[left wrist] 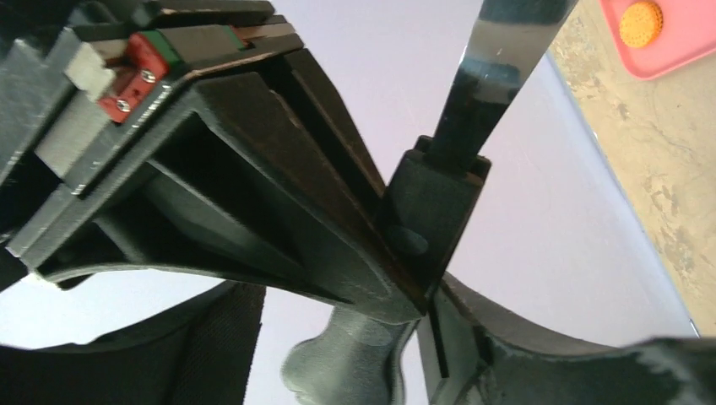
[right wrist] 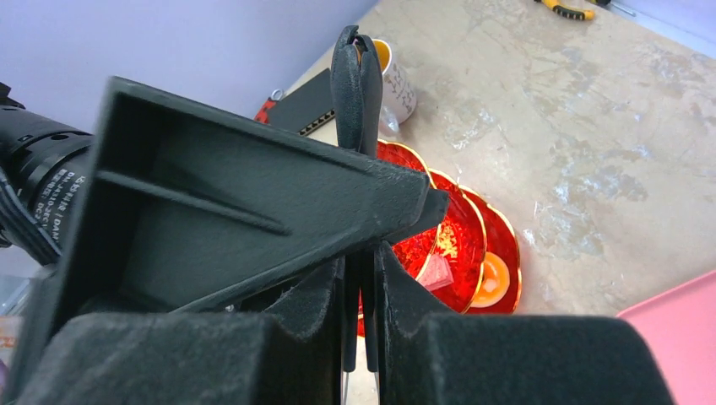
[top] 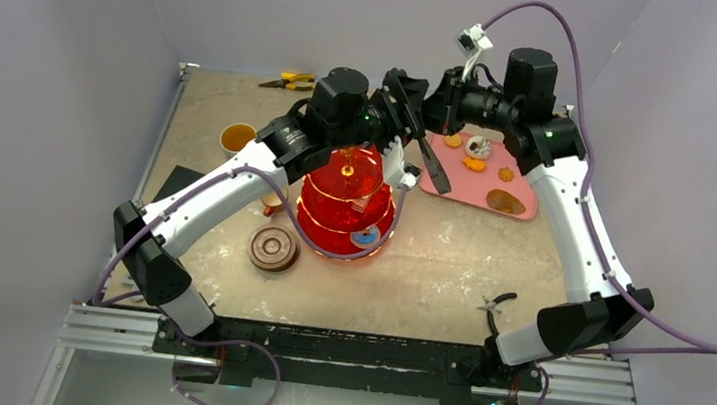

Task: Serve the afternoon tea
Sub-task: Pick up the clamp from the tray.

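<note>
right end effector: clamped on the black tongs, thin twin blades pinched btwn its pads.
left end effector: at the tongs' far end; gripping or not, can't tell.
tongs axis: slants far-left to near-right, tip over the gap btwn stand and tray.
stand: mid counter, just left of & below both end effectors. Red see-through plastic, gold-rimmed round tiers, a few pieces on it.
pastries: small, orange-ish, on smooth pink tray, right of the tongs; right arm nearer.
mug: white, amber tea, far left, well apart.
next, prob.: tongs swing right toward the tray.
</note>
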### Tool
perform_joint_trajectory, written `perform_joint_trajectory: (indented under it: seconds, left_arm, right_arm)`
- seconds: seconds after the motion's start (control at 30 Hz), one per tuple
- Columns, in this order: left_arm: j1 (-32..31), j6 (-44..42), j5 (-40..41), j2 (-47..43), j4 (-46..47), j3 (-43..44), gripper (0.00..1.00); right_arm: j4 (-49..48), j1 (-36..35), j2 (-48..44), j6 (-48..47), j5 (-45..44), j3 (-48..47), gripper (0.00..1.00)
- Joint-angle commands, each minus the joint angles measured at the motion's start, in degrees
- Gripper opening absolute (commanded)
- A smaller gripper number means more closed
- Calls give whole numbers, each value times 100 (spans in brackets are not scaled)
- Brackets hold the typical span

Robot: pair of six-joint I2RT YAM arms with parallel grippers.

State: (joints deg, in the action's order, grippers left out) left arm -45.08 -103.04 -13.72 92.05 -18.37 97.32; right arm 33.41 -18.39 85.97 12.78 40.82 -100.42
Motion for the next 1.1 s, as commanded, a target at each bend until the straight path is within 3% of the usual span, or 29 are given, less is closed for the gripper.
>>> perform_joint_trajectory:
  seconds: [0.0,0.13,0.27,0.37,0.47,0.67,0.87,1.07]
  left_arm:
    - [-19,125,289,56,140,410,56]
    - [-21,413,446,65,47,530,45]
    - [-22,898,479,26,355,522,23]
    - [-17,1287,538,-70,688,422,13]
    - [-15,1689,628,-232,1179,157,7]
    - [-17,2429,987,-548,2356,-360,0]
    - [-11,2356,1479,-685,4128,-1069,0]
    - [-15,2158,1686,-490,5169,-1057,0]
  right_arm:
    - [45,-32,-203,-149,225,-276,15]
    - [13,-33,-213,-140,234,-316,17]
    - [-148,-33,-282,-2,178,-294,30]
    - [-319,-33,-412,162,-18,-322,44]
    - [-520,-24,-522,367,-467,-526,67]
    - [-1110,20,-860,1024,-2029,-1035,98]
    - [-2066,32,-1451,1893,-2630,-583,99]
    - [-2577,30,-1831,2421,-2234,172,99]
